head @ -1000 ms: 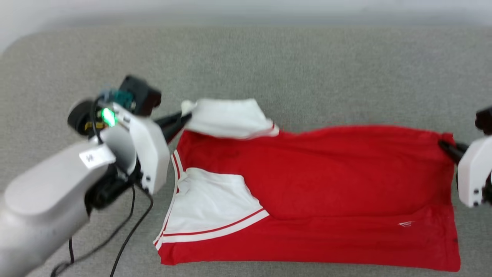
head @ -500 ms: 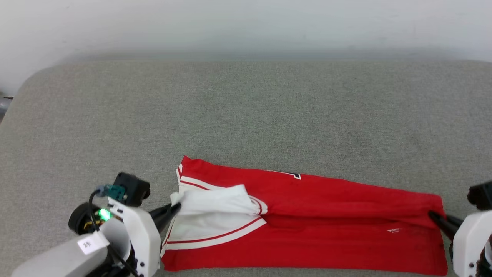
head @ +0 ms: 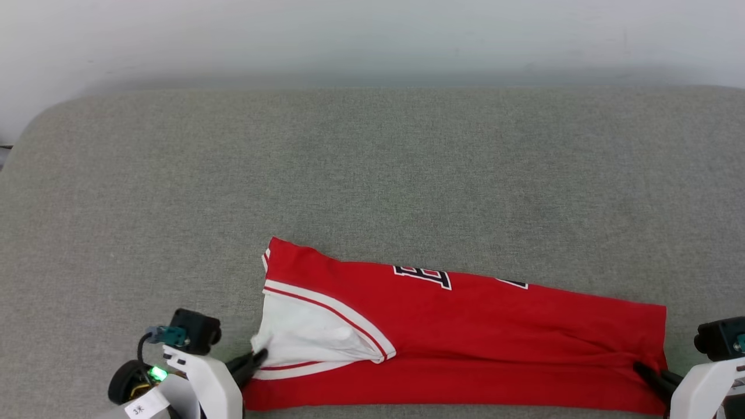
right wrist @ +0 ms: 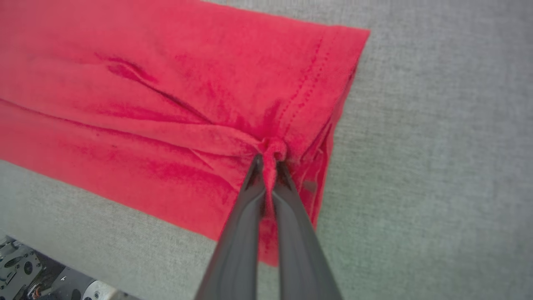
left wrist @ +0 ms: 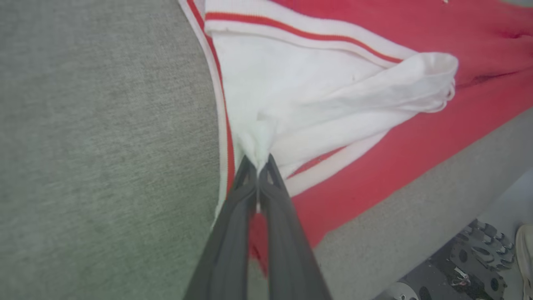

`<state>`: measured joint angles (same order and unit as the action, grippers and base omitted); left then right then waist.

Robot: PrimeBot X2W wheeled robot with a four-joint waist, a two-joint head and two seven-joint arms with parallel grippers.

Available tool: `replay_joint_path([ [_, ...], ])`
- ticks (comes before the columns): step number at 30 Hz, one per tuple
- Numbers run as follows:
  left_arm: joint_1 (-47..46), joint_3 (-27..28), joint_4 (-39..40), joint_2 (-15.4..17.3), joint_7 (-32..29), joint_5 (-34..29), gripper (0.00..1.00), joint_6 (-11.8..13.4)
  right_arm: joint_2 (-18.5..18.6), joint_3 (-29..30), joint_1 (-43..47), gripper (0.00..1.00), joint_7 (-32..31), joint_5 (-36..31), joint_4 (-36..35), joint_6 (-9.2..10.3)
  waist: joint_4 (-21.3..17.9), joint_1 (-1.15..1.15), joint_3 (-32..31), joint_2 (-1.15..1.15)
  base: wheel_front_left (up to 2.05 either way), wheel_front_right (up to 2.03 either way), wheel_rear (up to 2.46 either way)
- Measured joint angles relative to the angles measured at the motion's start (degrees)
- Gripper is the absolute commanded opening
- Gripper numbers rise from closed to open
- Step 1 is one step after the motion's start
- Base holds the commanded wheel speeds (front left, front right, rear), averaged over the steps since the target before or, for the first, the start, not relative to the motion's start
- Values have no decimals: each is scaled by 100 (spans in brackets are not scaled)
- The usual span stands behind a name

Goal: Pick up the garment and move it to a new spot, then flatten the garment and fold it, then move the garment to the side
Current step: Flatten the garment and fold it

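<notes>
at the lower left, the left gripper [head: 258, 356] is clamped tight on a pinch of the white sleeve [head: 308, 337] of the garment [head: 465, 326]. the garment lies as a long folded band along the near edge of the grey cushion [head: 372, 174]. at the lower right, the right gripper [head: 642, 368] is closed on a bunched bit of the red hem corner.

A wide grey fabric surface [head: 372, 163] with a rounded far-left corner meets a plain pale wall [head: 372, 35]. Soft, even light, with a faint shadow along the wall's foot.
</notes>
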<state>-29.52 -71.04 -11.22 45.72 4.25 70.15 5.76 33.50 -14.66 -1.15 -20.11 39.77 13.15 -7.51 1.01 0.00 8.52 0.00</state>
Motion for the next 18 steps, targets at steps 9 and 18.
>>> replay_joint_path([
  [9, 269, 675, 175, -48, 1017, -302, 100, 814, 119, 461, 126, 100, 246, 35, -762, 0, -16, 0, -275, 0, 0, 0, 0],
  [18, 1339, 2715, 805, -534, 1073, -2001, 100, 1697, 508, 1144, 138, 100, -311, 237, -1077, 0, 67, 0, -367, 0, 0, 0, 0],
])
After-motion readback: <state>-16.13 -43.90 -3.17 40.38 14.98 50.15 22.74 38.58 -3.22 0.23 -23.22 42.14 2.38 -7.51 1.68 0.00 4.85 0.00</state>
